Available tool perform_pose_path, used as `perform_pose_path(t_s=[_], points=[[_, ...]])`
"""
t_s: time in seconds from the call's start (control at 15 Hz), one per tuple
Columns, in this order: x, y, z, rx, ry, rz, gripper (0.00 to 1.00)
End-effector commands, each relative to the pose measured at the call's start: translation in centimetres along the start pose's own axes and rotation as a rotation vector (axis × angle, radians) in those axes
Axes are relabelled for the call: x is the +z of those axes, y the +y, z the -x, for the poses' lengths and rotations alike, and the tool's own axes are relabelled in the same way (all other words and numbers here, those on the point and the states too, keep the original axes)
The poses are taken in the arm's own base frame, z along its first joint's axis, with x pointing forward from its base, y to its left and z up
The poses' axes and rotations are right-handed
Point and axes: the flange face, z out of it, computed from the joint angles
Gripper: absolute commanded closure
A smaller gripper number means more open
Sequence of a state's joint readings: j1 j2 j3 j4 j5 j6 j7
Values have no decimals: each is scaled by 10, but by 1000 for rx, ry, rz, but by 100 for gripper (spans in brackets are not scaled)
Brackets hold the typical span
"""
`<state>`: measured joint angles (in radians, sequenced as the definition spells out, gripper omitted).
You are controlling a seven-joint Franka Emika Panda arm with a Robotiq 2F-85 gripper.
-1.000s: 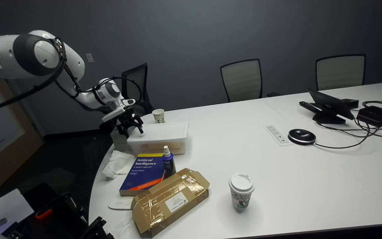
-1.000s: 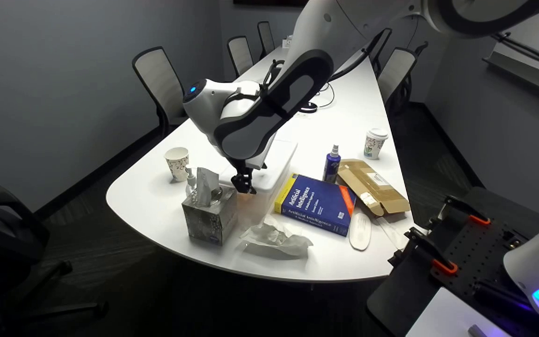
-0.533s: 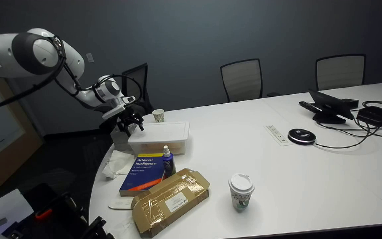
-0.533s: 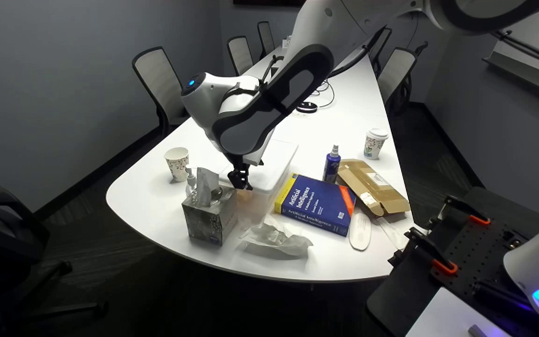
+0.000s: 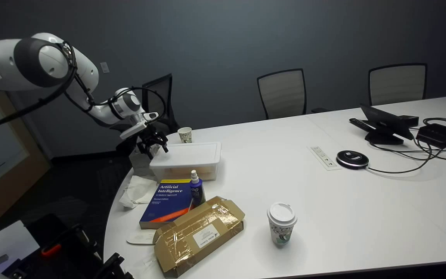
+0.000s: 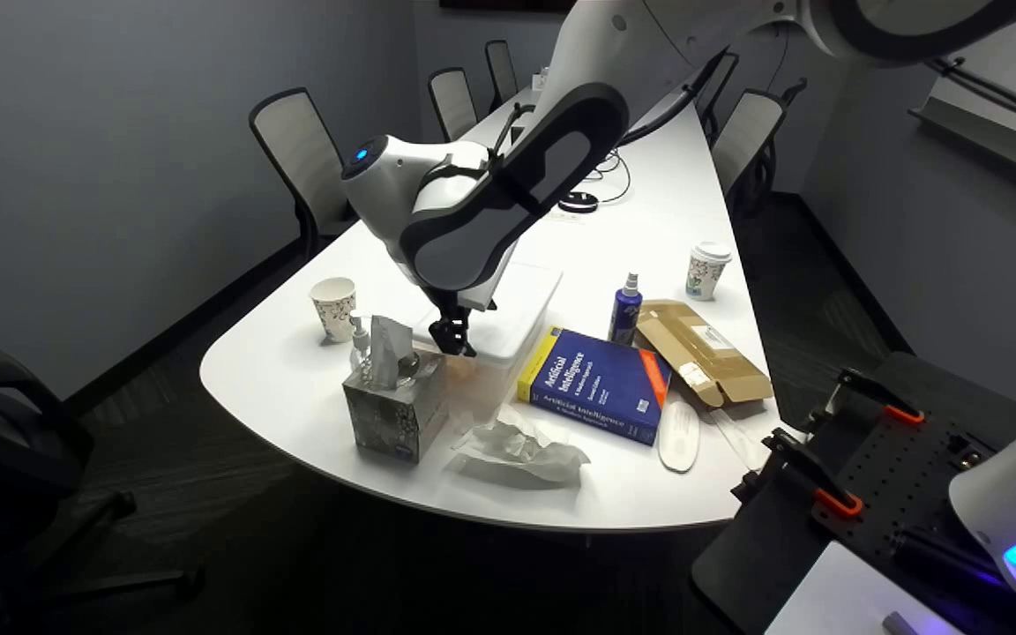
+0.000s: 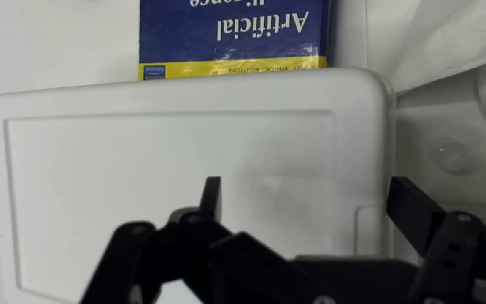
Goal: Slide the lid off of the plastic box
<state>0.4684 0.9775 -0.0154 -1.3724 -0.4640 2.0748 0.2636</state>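
Note:
The plastic box [image 5: 207, 173] stands at the table's rounded end, its clear wall showing something orange inside. The flat white lid [image 5: 194, 154] covers its top; it also shows in an exterior view [image 6: 521, 300] and fills much of the wrist view [image 7: 141, 181]. My gripper [image 5: 157, 152] is at the box's end beside the tissue box, also in an exterior view [image 6: 457, 335]. In the wrist view my gripper [image 7: 305, 188] is open with nothing between its fingers. One finger is over the lid, the other just beyond its short edge. Whether either finger touches cannot be told.
A tissue box [image 6: 393, 406], a pump bottle [image 6: 359, 342] and a paper cup [image 6: 334, 309] stand near the gripper. A blue book [image 6: 601, 384], crumpled paper [image 6: 521, 450] and a purple spray bottle [image 6: 624, 313] lie alongside. A tan packet [image 5: 199, 232] is farther off.
My gripper has risen slightly since one second ago and its fingers are still wide apart. The lid appears shifted very slightly right in an exterior view. Almost nothing moved in the last half second.

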Motion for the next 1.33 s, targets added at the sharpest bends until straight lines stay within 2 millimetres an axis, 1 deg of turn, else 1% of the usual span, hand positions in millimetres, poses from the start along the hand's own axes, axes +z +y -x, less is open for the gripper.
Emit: perform_pose_path(t_s=[0.0,0.13,0.33,0.47,1.07,1.27], points=[[1,-1,1,25,-12,5,0],[4,0,2,26,-19,6,0],[4,2,2,28,-18,9,0],[3,6,2,31,-18,14,0],[14,20,1,42,-31,33,0],[13,28,1,42,-35,46,0]])
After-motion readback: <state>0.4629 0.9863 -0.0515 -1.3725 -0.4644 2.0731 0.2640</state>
